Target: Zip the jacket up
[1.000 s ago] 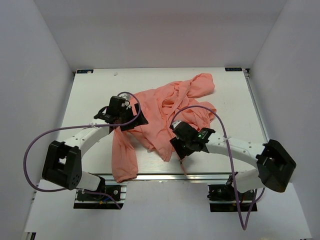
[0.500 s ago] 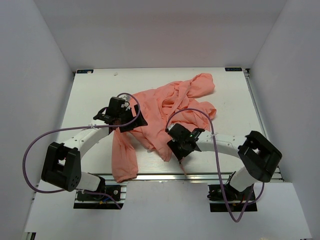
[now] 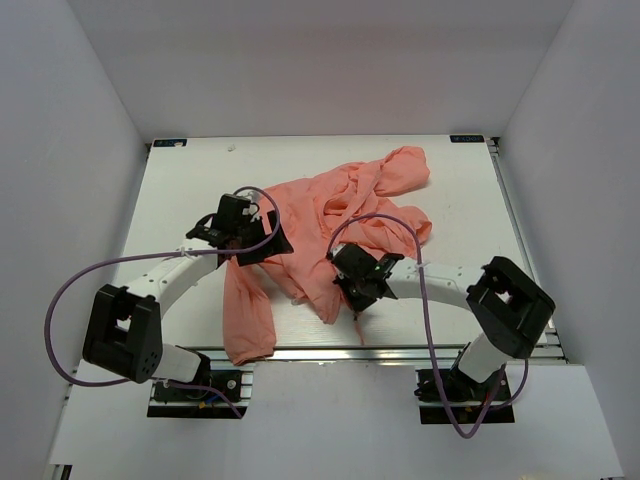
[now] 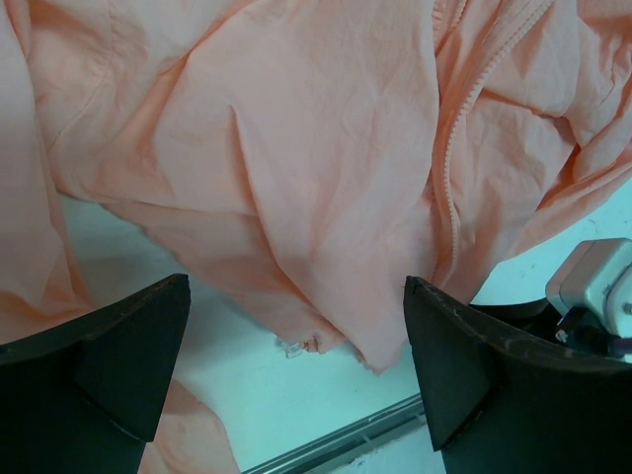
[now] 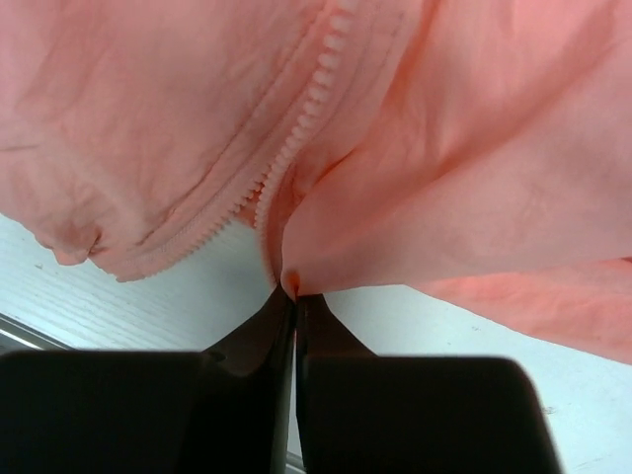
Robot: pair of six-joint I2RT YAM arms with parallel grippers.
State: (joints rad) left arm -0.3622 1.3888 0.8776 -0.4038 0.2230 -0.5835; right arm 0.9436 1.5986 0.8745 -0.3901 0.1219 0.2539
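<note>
The salmon-pink jacket (image 3: pixel 330 215) lies crumpled on the white table (image 3: pixel 180 200), with one sleeve hanging over the near edge. My left gripper (image 3: pixel 250 232) hovers over its left part with the jaws wide open (image 4: pixel 296 286) and nothing between them. Below them show the hem and a small clear zipper pull (image 4: pixel 288 347). A line of zipper teeth (image 4: pixel 449 188) runs up the fabric. My right gripper (image 3: pixel 350 290) is at the jacket's near hem. Its jaws are shut (image 5: pixel 293 288) and pinch a fold of fabric beside the zipper teeth (image 5: pixel 296 148).
The table's metal front rail (image 3: pixel 400 350) runs just below the right gripper. White walls enclose the table on three sides. Purple cables (image 3: pixel 385 222) loop from both arms, the right one arching over the jacket.
The right arm has swung left toward the jacket's near hem and its jaws have shut on the fabric. The left arm and gripper have stayed put.
</note>
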